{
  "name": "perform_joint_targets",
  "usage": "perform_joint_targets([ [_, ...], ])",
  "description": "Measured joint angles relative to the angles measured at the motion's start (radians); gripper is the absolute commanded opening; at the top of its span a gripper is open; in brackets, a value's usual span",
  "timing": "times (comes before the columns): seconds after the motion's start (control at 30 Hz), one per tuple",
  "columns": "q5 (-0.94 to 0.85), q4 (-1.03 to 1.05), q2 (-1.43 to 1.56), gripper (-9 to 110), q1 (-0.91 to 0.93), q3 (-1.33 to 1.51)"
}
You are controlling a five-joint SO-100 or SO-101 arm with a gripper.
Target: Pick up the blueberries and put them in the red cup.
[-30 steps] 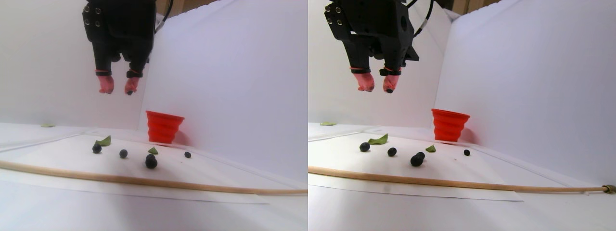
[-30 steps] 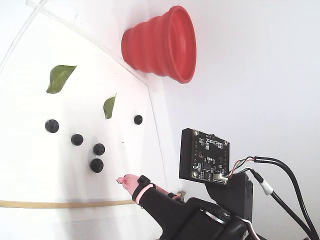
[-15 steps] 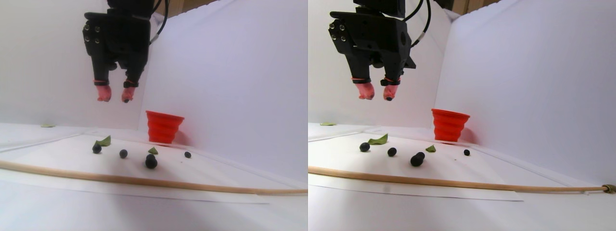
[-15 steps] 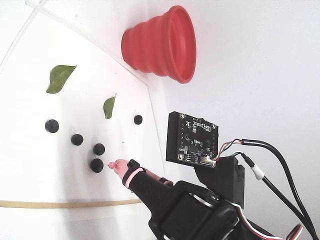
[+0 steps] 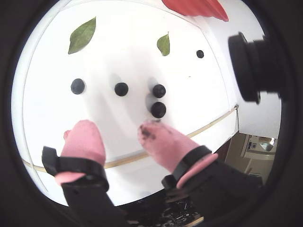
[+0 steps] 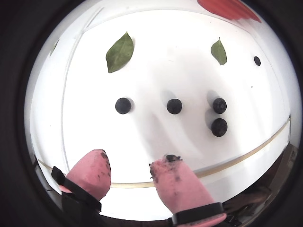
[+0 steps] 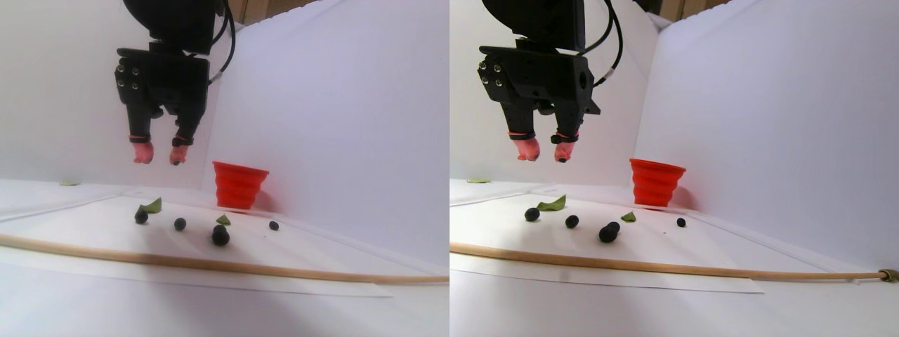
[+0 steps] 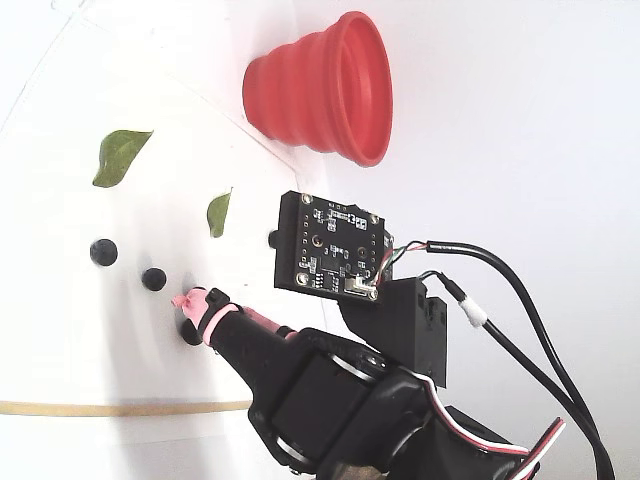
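Several blueberries lie on the white sheet: a row of three (image 6: 122,105) (image 6: 174,106) (image 6: 219,105), one (image 6: 219,127) just below the last, and a small one (image 6: 257,60) off to the right. The red cup (image 7: 239,184) stands upright by the back wall, its edge showing at the top in both wrist views (image 5: 194,7). My gripper (image 7: 159,160) hangs open above the berries with nothing between its pink fingertips (image 6: 165,163); one tip carries dark smears. In the fixed view one pink finger (image 8: 190,299) sits over the paired berries.
Two green leaves (image 6: 119,52) (image 6: 218,51) lie behind the berries. A thin wooden stick (image 7: 211,265) runs across the sheet in front of them. White walls (image 7: 337,105) close in the back and right. A circuit board (image 8: 330,245) and cables ride on the arm.
The gripper has come down and moved in over the blueberries, away from the stick. It has stayed open. Berries, leaves and cup have not moved.
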Motion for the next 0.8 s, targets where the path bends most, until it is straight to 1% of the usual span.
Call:
perform_joint_targets([
  [0.8, 0.044, -0.140, -0.261, 18, -0.032, -0.107],
])
